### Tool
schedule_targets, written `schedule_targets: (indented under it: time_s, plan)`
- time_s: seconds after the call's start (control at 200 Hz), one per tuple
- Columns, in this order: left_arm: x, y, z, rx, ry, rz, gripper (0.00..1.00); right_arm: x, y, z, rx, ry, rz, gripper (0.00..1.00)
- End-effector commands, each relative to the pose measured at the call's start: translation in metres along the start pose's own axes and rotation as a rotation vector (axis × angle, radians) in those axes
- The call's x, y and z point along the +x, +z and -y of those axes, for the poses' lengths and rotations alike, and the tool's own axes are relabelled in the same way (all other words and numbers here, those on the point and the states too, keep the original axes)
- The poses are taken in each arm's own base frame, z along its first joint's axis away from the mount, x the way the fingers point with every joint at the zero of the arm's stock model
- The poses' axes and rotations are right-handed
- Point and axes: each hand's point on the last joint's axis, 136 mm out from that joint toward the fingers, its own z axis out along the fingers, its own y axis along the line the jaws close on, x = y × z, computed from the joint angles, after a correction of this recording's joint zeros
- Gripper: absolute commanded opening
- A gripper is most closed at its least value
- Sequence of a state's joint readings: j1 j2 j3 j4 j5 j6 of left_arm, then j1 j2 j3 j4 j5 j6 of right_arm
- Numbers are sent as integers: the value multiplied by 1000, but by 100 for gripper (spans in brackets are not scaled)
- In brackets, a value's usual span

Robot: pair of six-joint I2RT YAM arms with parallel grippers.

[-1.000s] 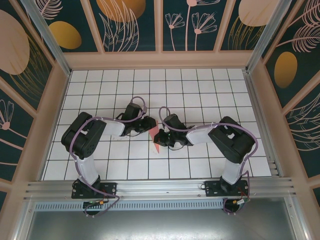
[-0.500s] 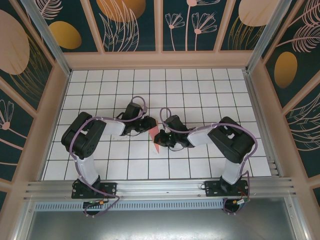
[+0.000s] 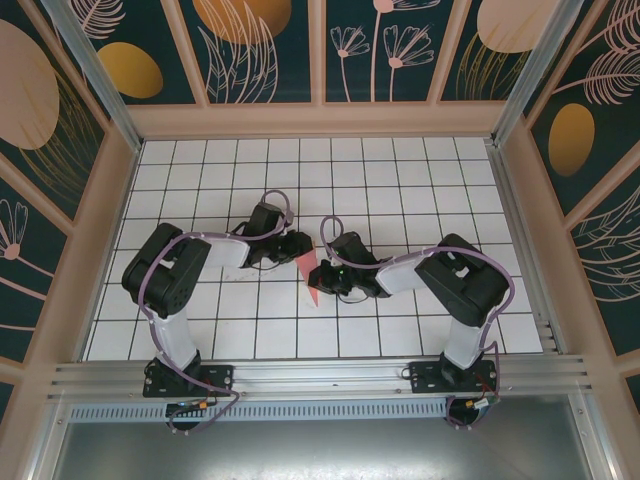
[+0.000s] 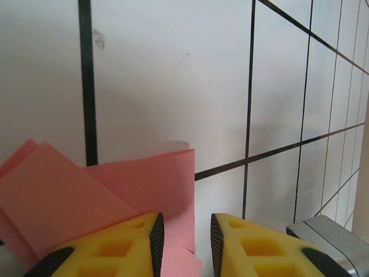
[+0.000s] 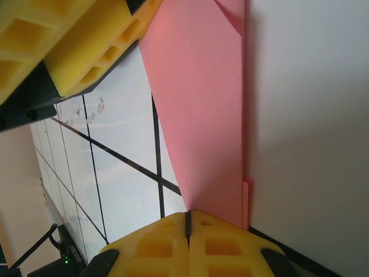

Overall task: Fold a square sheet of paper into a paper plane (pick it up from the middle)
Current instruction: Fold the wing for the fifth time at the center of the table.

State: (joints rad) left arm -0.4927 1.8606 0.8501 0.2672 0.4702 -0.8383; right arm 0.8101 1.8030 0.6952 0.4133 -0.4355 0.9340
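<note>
Right end effector [image 5: 188, 222]: closed tight at the narrow end of the thin salmon-pink, part-folded paper sheet [image 5: 202, 104]; I cannot tell if it pinches.
Sheet: mid white gridded bench [image 3: 400, 180], between both arms.
Left end effector [image 4: 183, 231]: narrow gap, over a raised flap.
My plan: anchor right, draw the left end effector back off the sheet, to the left.

A white surface [image 3: 400, 180] ruled into squares by thin black lines sits inside a pale wooden frame [image 3: 320, 120]. Dark teal wall panels [image 3: 400, 60] printed with peach and gold leaves rise around it. A ribbed aluminium rail [image 3: 320, 375] edges the near side, with perhaps grey sheet metal [image 3: 320, 450] below.
</note>
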Motion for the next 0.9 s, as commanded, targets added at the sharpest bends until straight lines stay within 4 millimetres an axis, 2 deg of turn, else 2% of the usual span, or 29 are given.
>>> schedule_targets:
  time_s: [0.0, 0.615, 0.896]
  plan:
    - [-19, -7, -45, -146, -19, 62, 33, 39, 1, 73, 226, 113, -104, 0]
    - [-58, -21, -46, -122, 46, 131, 40, 39, 3, 72, 219, 119, -105, 0]
    - [-70, -37, -25, -105, 93, 160, 43, 40, 4, 72, 220, 117, -109, 0]
